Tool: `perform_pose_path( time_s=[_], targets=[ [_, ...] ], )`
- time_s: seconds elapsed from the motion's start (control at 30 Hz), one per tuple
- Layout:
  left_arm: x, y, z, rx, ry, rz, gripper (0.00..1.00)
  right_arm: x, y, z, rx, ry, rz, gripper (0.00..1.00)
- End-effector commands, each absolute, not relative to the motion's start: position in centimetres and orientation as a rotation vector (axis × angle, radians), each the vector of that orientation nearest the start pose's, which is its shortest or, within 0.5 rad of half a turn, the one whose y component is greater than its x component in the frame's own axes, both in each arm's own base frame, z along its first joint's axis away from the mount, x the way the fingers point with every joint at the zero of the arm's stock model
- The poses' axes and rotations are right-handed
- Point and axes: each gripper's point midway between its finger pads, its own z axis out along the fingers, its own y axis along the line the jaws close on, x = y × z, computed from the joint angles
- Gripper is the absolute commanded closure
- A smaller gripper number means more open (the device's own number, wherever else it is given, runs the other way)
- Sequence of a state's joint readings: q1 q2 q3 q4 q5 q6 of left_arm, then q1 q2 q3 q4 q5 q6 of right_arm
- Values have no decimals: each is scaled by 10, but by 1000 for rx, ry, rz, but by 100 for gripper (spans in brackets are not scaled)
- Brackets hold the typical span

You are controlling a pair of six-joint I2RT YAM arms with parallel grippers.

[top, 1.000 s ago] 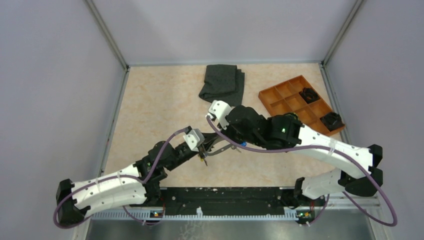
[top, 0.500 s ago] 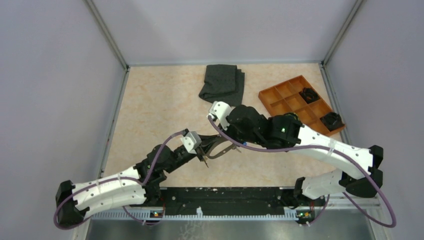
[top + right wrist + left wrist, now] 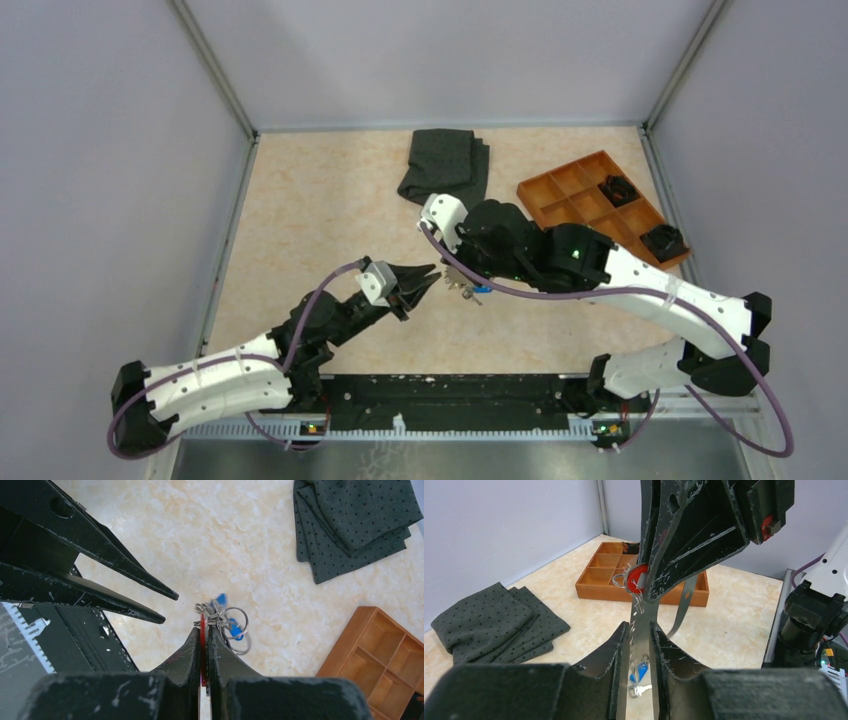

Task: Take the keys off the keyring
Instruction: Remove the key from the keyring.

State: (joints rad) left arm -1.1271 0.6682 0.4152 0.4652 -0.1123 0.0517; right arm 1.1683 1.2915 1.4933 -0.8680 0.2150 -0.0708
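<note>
— Cream marbled tabletop, grey walls around it. What is the left gripper (image 3: pixel 171 609) doing?
— Released. Its fingers stand parted with nothing between the tips. A second ago they were pinched shut, with the keyring (image 3: pixel 642 635) stretched from them to the right gripper (image 3: pixel 203 630). Since then it has let go.
— And the right one?
— Clenched on the red key head (image 3: pixel 638 578), same as before. The keys (image 3: pixel 218 601) bunch just past its fingertips with a small metal ring (image 3: pixel 247 615), near the left tips but apart from them.
— Where is the keyring now?
— Hanging down from that grip as a pale grey band. Only the left wrist view shows it plainly, through the gap of its own fingers, with a blue-headed key (image 3: pixel 640 671) low in that gap. From above, the right gripper covers most of it.
— Further out?
— Folded dark dotted cloth (image 3: pixel 445 165) beyond the right gripper, and a wooden compartment tray (image 3: pixel 575 180) off to its right. The overhead view alone shows the whole tray, with black clumps (image 3: pixel 662 241) in two cells.
</note>
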Motion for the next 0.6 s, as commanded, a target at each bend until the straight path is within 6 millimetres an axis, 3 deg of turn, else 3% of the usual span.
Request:
perform_pose_path(
  time_s=[0.0, 0.13, 0.37, 0.57],
  targets=[
    [151, -279, 305, 685, 1143, -858, 72, 176, 304, 320, -1151, 1832, 406, 100],
    [144, -286, 306, 749, 1112, -870, 69, 176, 305, 323, -1149, 1829, 412, 100],
    [153, -288, 302, 742, 1127, -825, 66, 171, 312, 327, -1171, 1821, 430, 100],
    [155, -290, 310, 718, 1086, -825, 65, 171, 314, 327, -1183, 1816, 424, 100]
  ],
)
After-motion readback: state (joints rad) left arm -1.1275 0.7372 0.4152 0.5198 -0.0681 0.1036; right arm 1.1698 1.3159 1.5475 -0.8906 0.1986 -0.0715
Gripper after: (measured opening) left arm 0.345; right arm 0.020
